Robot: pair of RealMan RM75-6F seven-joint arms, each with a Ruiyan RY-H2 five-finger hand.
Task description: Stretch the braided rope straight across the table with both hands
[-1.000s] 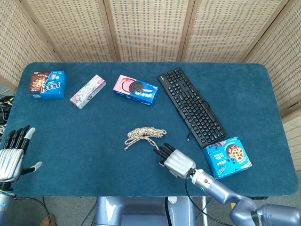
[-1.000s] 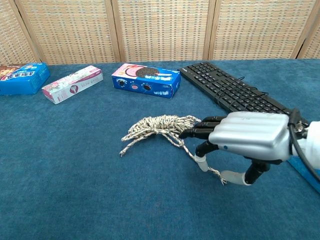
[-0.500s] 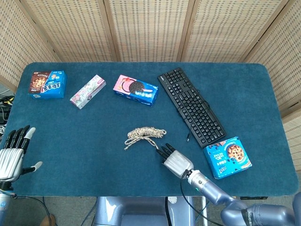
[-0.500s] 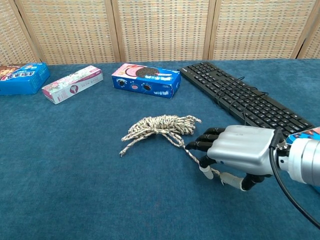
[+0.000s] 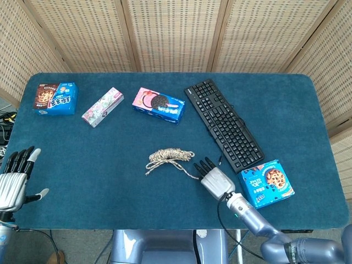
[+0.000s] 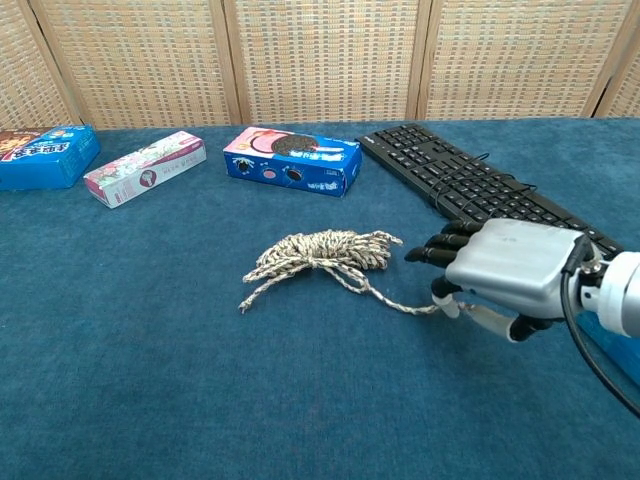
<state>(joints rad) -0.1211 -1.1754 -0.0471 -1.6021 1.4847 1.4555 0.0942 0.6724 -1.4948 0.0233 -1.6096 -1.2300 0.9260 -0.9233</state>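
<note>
The braided rope lies in a loose beige bundle near the middle of the blue table; the chest view shows the same rope. One thin strand runs from the bundle to the right, low over the cloth, into my right hand. That hand pinches the strand's end between its pale thumb tip and a pale fingertip. In the head view my right hand sits just right of the bundle, close to the keyboard's near end. My left hand hangs at the table's front left edge, far from the rope, fingers spread and empty.
A black keyboard lies diagonally right of the rope. A blue cookie box sits beside my right hand. Along the back stand an Oreo box, a slim pink box and a blue box.
My right hand has moved to the right and slightly back, toward the keyboard, drawing the rope's loose end out to the right. The bundle and my left hand have stayed put.
</note>
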